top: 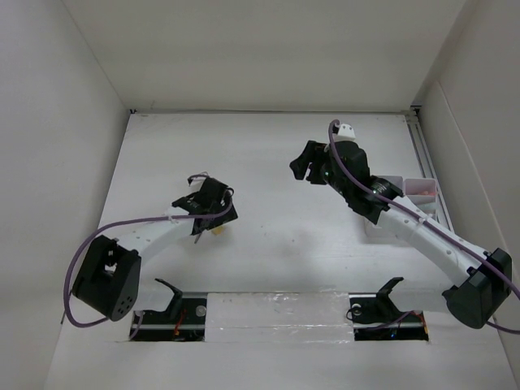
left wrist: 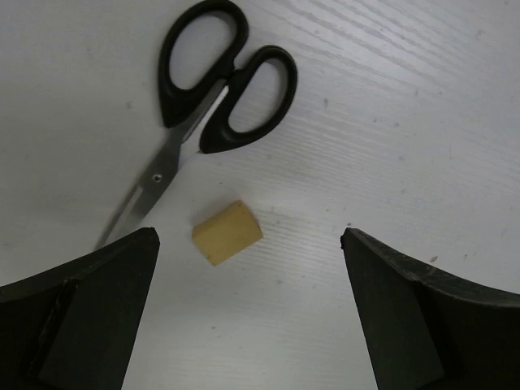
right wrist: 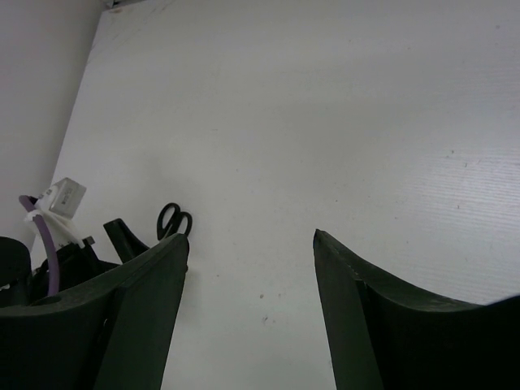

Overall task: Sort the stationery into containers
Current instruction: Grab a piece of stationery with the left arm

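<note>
The white table has a faint, fine grain. On its left half, about midway between the near and far edges, black-handled scissors lie flat and closed. A small yellow eraser rests just beside the blades without touching them. A translucent white organiser stands against the right edge. A glossy clear strip runs along the near edge.

On the scissors, the blade tips vanish behind a jaw of the left gripper; from the right wrist only their tiny handles show. Overhead the left arm covers them, baring a yellow sliver of the eraser beside them. Far right of them, the right arm half hides the organiser.
</note>
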Controlling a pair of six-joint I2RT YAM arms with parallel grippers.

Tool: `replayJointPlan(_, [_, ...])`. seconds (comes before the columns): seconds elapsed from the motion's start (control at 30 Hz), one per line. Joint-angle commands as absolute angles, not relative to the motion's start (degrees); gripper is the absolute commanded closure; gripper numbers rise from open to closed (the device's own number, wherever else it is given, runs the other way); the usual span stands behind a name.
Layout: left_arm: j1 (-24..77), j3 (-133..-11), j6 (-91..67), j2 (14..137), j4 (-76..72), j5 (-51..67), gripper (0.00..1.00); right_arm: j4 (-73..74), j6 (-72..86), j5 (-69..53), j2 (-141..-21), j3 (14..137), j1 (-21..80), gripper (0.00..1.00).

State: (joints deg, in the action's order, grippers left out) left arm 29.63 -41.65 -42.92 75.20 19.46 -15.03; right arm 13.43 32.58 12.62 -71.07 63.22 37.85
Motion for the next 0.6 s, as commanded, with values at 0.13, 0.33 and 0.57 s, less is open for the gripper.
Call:
replayJointPlan(0.13, [30.6, -38.9, -39.7, 75.8, 10.2, -9.8, 0.09, 11.0, 31.5, 11.9, -71.0, 64.2, 37.4, 0.3])
replayJointPlan(0.33, [30.6, -38.4, -39.2, 78.2, 9.1, -9.2, 0.12, 11.0, 31.5, 11.3, -71.0, 64.2, 37.4, 0.3])
replayJointPlan(0.57, [30.6, -36.3, -39.7, 78.8, 9.1, -9.2, 0.23, 11.0, 30.9, 11.3, -71.0, 63.6, 37.4, 0.3])
